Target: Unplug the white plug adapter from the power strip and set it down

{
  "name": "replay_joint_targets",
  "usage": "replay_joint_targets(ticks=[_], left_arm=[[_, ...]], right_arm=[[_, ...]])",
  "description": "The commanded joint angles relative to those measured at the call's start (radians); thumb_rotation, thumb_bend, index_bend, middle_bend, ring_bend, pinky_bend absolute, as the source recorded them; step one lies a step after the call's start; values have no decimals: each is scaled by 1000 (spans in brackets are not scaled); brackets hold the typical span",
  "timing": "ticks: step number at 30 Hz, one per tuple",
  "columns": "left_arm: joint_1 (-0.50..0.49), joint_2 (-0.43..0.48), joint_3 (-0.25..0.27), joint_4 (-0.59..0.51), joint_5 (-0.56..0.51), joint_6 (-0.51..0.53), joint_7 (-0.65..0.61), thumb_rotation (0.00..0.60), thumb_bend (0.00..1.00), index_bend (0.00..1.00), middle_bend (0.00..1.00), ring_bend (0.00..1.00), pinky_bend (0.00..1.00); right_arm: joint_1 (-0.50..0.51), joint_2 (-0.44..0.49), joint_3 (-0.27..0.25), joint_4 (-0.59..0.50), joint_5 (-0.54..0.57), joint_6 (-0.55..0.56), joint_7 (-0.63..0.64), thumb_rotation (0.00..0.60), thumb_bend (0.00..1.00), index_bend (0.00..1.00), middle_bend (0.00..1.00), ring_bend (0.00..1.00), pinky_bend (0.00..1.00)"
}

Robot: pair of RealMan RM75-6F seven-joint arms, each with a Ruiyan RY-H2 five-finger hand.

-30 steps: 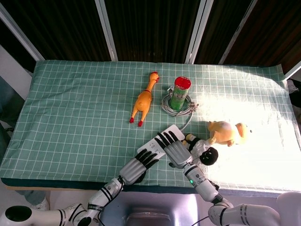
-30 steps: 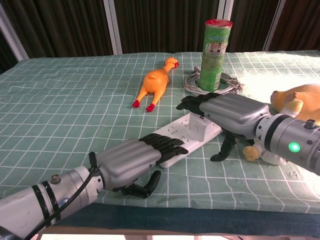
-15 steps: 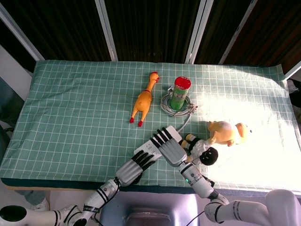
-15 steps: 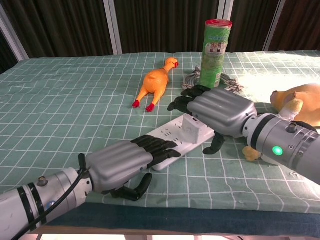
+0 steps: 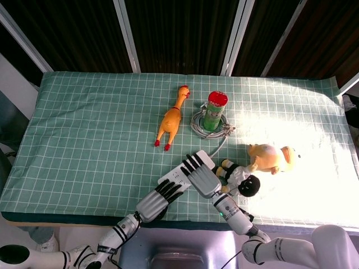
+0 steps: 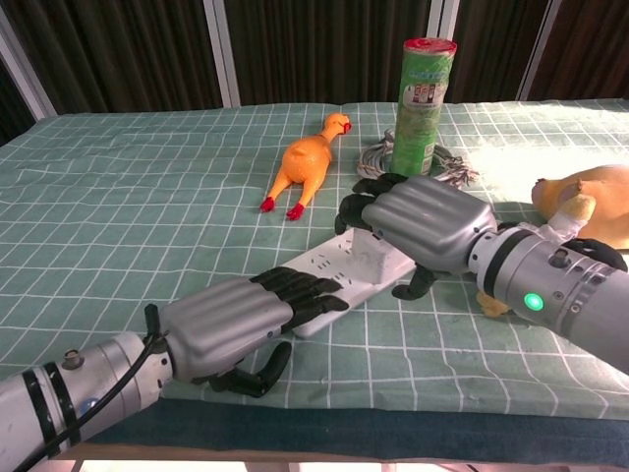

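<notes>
The white power strip (image 6: 329, 278) lies diagonally near the table's front edge, and a short stretch of the power strip (image 5: 171, 179) shows between my hands in the head view. The white plug adapter (image 6: 374, 258) stands plugged into its far end. My right hand (image 6: 425, 220) arches over the adapter, with its fingers curled down the far side and its thumb at the near side, closing around it. In the head view the right hand (image 5: 202, 176) hides the adapter. My left hand (image 6: 239, 314) lies flat with its fingers pressing on the strip's near end; the left hand (image 5: 157, 199) holds nothing.
A rubber chicken (image 6: 309, 162) lies behind the strip. A green can (image 6: 420, 93) stands inside the coiled cable (image 6: 447, 163). A yellow plush (image 5: 272, 157) and a small doll (image 5: 242, 179) sit close to my right forearm. The table's front edge (image 6: 393, 418) is near.
My right hand has slid left over the adapter and its fingers have curled down around it. My left hand has moved slightly left together with the strip, still pressing it.
</notes>
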Motion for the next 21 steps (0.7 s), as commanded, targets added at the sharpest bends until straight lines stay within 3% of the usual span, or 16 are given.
replay_joint_targets(ticks=[1, 7, 21], left_arm=[[-2, 0, 0, 2, 0, 0, -1, 509, 780, 0, 0, 0, 44], [-8, 1, -4, 10, -2, -2, -7, 515, 781, 0, 0, 0, 45], [-8, 2, 7, 12, 0, 5, -8, 508, 781, 0, 0, 0, 45]], right_arm=[[-1, -9, -2, 10, -2, 5, 4, 600, 330, 410, 276, 163, 297], [-1, -18, -3, 25, 1, 7, 0, 600, 367, 470, 320, 212, 348], [-6, -50, 0, 54, -7, 31, 1, 600, 411, 711, 499, 402, 539]])
